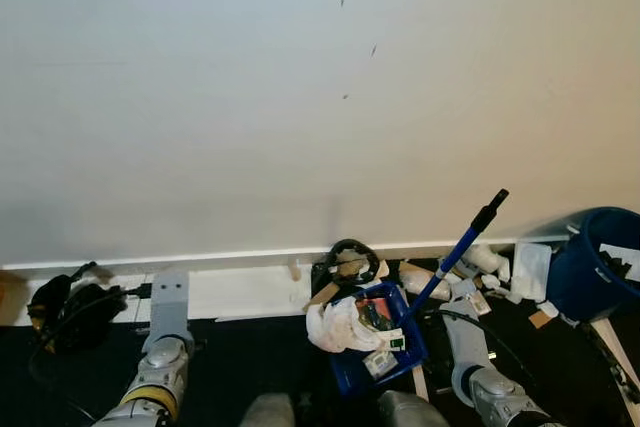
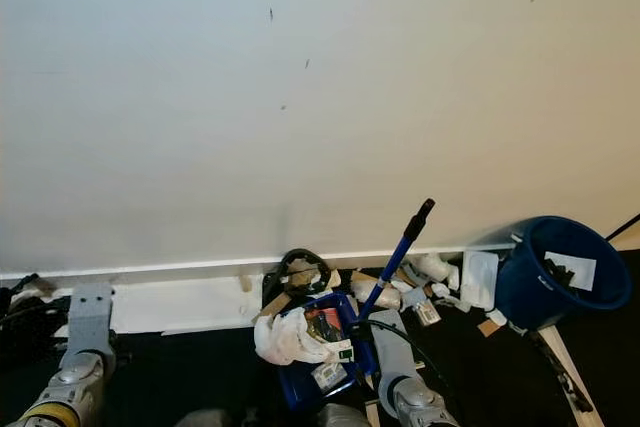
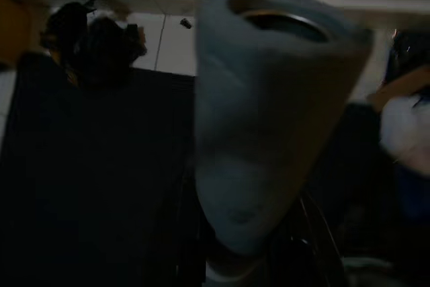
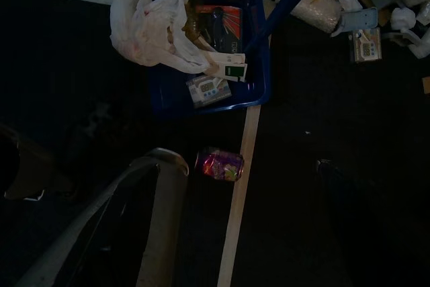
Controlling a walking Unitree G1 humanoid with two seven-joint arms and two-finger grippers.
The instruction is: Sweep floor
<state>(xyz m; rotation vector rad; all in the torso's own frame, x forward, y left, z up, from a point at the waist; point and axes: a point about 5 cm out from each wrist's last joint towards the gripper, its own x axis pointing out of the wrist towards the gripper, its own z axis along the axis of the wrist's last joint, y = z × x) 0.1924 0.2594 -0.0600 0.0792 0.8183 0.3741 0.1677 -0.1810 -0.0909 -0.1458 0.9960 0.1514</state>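
A blue dustpan [image 1: 352,369] lies on the dark floor by the wall, and its blue handle [image 1: 460,247] slants up to the right. It holds a crumpled white bag [image 1: 338,327] and small packets [image 4: 209,89]. Loose litter [image 1: 482,265] of white scraps and bubble wrap is piled at the baseboard just right of it. A thin wooden stick [image 4: 238,193] runs from the pan's edge across the floor, and a shiny purple can [image 4: 220,164] lies beside it. My right gripper [image 1: 462,312] hangs just right of the pan. My left gripper [image 1: 170,292] is moving at the far left.
A blue bucket [image 1: 585,277] with paper in it stands at the right, with a pale wooden stick [image 1: 612,342] below it. A black bundle with cables [image 1: 70,312] lies at the left. A black ring [image 1: 350,259] rests against the white baseboard [image 1: 240,287]. The plain wall is close ahead.
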